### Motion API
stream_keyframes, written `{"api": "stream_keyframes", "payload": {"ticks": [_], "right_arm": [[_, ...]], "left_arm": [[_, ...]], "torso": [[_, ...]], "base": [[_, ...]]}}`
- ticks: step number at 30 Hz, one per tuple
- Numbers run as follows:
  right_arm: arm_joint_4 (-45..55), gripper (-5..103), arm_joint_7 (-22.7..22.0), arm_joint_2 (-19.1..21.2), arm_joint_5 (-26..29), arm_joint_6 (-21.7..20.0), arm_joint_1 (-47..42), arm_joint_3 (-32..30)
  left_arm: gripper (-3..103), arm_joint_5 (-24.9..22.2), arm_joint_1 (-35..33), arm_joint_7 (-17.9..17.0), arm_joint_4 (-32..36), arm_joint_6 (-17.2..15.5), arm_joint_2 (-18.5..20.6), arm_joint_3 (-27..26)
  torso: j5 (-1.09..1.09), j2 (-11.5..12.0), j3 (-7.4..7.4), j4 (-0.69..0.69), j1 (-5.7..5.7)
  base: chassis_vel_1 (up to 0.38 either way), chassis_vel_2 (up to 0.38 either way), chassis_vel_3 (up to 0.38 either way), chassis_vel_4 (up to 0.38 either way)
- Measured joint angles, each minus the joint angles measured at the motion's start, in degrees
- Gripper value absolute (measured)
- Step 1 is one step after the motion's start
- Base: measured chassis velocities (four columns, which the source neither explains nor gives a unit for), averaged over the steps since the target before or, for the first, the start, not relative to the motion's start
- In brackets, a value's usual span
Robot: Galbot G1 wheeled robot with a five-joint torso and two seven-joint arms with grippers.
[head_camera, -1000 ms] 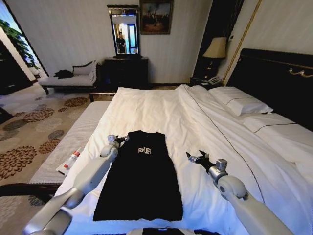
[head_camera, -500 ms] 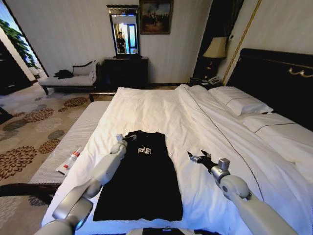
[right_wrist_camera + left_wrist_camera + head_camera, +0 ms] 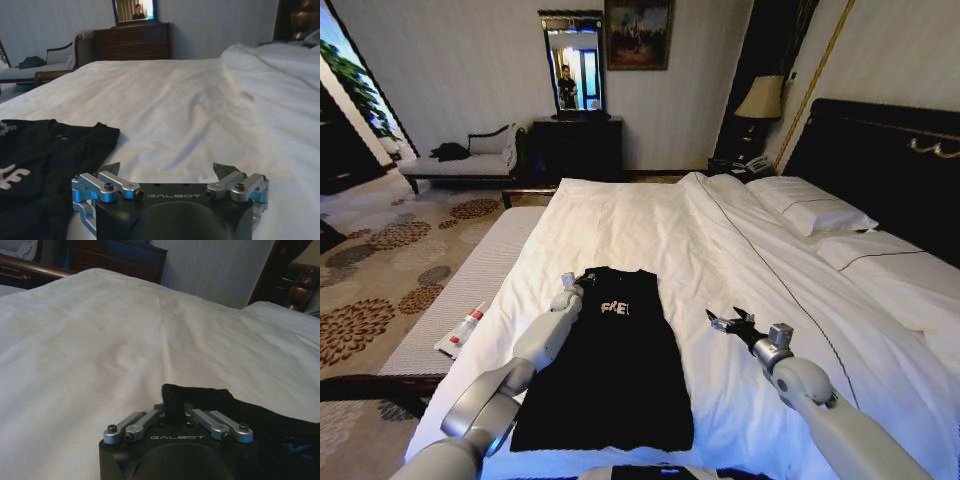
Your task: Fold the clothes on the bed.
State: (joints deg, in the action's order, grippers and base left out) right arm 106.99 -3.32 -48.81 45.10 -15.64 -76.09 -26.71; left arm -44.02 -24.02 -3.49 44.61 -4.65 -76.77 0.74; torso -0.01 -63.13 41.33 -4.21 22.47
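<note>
One black T-shirt (image 3: 610,360) is lying flat on the white duvet of the bed (image 3: 650,225), on the near part of it, left of the middle, with its collar end pointing away from me and its hem toward me. White letters are showing across its chest. The sides are lying spread out, so the shirt is showing its full width.

My left gripper (image 3: 582,282) is sitting at the far left corner of the shirt, at the shoulder. In the left wrist view its fingers (image 3: 134,423) are drawn together and are pinching a small raised fold of black cloth at the shirt's edge, with the duvet stretching away beyond it.

My right gripper (image 3: 727,320) is hovering over bare duvet to the right of the shirt, well apart from the cloth. Its two fingers (image 3: 111,170) are standing wide apart and are holding nothing; in the right wrist view the shirt's right shoulder is lying off to the side of them.

Two white pillows (image 3: 820,212) are lying at the head of the bed on the right, against the dark headboard (image 3: 890,165). One small tube-like thing (image 3: 466,327) is lying on the grey bench (image 3: 470,290) along the bed's left side.
</note>
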Motion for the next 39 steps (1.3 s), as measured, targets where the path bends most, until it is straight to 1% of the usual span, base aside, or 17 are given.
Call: {"api": "stream_keyframes", "payload": {"ticks": [1,2,3,5,10,13,14,16,17,18,19,22,24,27,30,34,39], "right_arm": [[-0.6,100,-0.4,0.1,1.3,-0.4,1.5,1.1],[-0.6,100,-0.4,0.1,1.3,-0.4,1.5,1.1],[-1.2,100,-0.6,0.2,2.7,-0.7,3.5,2.3],[-3.4,100,-1.0,0.3,5.8,-1.5,8.4,5.1],[-9.7,100,-0.7,-0.5,10.1,-2.8,17.6,10.8],[-12.1,103,-0.2,-0.8,11.2,-2.9,20.2,12.9],[-15.6,100,0.9,-1.3,12.7,-3.4,24.3,16.0],[-17.3,100,1.5,-1.5,13.4,-3.6,26.4,17.4],[-21.5,98,3.0,-2.3,14.4,-3.8,31.6,21.0],[-24.1,99,3.9,-3.0,14.5,-3.7,34.8,23.2],[-24.1,99,3.9,-3.0,14.5,-3.7,34.8,23.2],[-34.3,100,6.1,-6.7,13.3,-2.3,43.4,30.0],[-37.2,100,6.7,-7.9,12.6,-1.8,44.9,31.6],[-46.3,100,8.4,-12.3,9.8,0.0,48.7,34.9],[-50.1,100,9.4,-14.8,8.8,1.0,50.1,35.7],[-55.6,100,11.3,-19.5,7.6,3.1,52.2,35.8],[-57.0,100,11.3,-21.3,7.3,3.4,53.1,35.8]], "left_arm": [[9,0.0,0.0,0.0,0.0,0.0,0.0,0.0],[9,0.0,0.0,0.0,0.0,0.0,0.0,0.0],[4,0.0,0.0,0.0,0.0,0.0,0.1,0.0],[0,-0.1,-0.2,-0.2,0.4,0.0,0.3,0.0],[0,-0.5,-0.6,-0.8,1.6,-0.2,1.4,0.5],[0,-0.7,-0.7,-0.9,1.9,-0.2,1.8,0.7],[0,-1.1,-0.9,-1.2,2.6,-0.3,2.4,1.1],[0,-1.3,-1.0,-1.3,2.9,-0.3,2.7,1.2],[0,-1.7,-1.1,-1.5,3.6,-0.4,3.3,1.6],[0,-2.1,-1.1,-1.7,4.0,-0.5,3.7,1.9],[0,-2.1,-1.1,-1.7,4.0,-0.5,3.7,1.9],[0,-2.8,-0.8,-1.8,4.3,-0.6,4.0,2.7],[0,-2.9,-0.7,-1.8,4.2,-0.7,3.9,2.9],[0,-2.9,-0.7,-1.9,3.9,-0.7,3.2,3.5],[0,-2.9,-0.7,-1.9,3.7,-0.7,2.6,4.0],[0,-3.2,0.1,-1.4,3.0,-0.7,1.1,5.1],[0,-3.6,0.5,-1.2,2.9,-0.7,1.0,5.6]], "torso": [[0.01,0.0,0.00,-0.01,0.00],[0.01,0.0,0.00,-0.01,0.00],[0.01,0.0,0.00,-0.01,0.00],[0.00,0.0,0.00,0.00,0.00],[-0.01,0.0,0.00,0.01,0.00],[0.02,0.0,0.01,0.02,0.00],[0.01,0.0,0.01,0.01,0.01],[0.01,0.0,0.01,-0.01,0.01],[0.00,0.0,0.01,0.00,0.01],[0.01,0.0,0.01,0.00,0.01],[0.01,0.0,0.01,0.00,0.01],[0.00,0.0,0.01,0.02,0.01],[0.00,0.0,0.01,0.02,0.02],[0.01,0.0,0.01,0.00,0.02],[0.01,0.0,0.01,0.00,0.02],[0.00,0.0,0.01,0.01,0.02],[0.00,0.0,0.00,-0.02,0.00]], "base": [[0.000,0.000,0.000,0.000],[0.000,0.000,0.000,0.000],[0.000,0.000,0.000,0.000],[0.000,0.000,0.000,0.000],[0.000,0.000,0.000,0.000],[0.000,0.000,0.000,0.000],[0.000,0.000,0.000,0.000],[0.000,0.000,0.000,0.000],[0.000,0.000,0.000,0.000],[0.000,0.000,0.000,0.000],[0.000,0.000,0.000,0.000],[0.000,0.000,0.000,0.000],[0.000,0.000,0.000,0.000],[0.000,0.000,0.000,0.000],[0.000,0.000,0.000,0.000],[0.000,0.000,0.000,0.000],[0.000,0.000,0.000,0.000]]}}
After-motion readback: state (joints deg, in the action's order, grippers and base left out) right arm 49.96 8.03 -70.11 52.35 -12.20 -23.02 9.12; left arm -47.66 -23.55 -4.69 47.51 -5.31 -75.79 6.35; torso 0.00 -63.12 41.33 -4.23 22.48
